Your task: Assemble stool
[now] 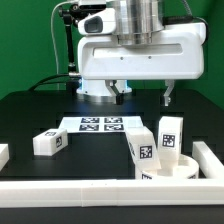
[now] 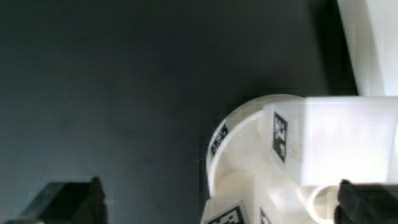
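White plastic forms every stool part: one round seat (image 1: pixel 166 171) sits at the exterior view's right, inside the corner of a raised white border (image 1: pixel 100 186), with an upright leg (image 1: pixel 170 134) and a tilted leg (image 1: pixel 142 149) at it. One third leg (image 1: pixel 50 143) lies apart on the black table (image 1: pixel 30 115), near the marker board (image 1: pixel 100 124). The gripper (image 1: pixel 142 98) hangs above, jaws spread wide, holding nothing.

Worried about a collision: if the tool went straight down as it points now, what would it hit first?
Probably the upright leg standing on the round seat: the open tool hangs over them, and the wrist view shows both between its fingers. Depth is hard to judge.
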Available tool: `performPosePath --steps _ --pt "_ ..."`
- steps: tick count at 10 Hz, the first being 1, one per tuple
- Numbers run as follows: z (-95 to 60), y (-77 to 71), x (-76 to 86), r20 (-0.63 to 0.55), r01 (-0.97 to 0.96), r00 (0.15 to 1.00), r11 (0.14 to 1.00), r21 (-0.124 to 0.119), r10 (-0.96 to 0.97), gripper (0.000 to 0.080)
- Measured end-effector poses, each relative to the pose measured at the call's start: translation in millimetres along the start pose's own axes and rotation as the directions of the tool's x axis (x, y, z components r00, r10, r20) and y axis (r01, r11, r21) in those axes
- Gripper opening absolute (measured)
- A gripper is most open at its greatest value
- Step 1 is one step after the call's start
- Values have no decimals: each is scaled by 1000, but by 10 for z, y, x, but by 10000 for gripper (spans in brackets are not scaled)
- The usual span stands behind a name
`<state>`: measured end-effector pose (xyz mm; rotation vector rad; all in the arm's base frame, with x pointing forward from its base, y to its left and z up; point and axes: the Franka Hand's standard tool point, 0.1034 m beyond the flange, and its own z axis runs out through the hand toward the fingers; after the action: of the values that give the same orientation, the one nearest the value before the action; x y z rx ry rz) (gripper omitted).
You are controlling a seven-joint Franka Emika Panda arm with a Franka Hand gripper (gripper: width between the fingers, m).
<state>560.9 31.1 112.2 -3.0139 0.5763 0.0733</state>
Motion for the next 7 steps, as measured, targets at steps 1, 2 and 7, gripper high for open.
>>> performPosePath --steps 1,2,7 --pt "0 2 1 0 0 1000 1000 0 0 649" --pt "0 4 2 0 0 1000 1000 0 0 649" --pt "154 1123 238 20 82 997 996 -42 -81 649"
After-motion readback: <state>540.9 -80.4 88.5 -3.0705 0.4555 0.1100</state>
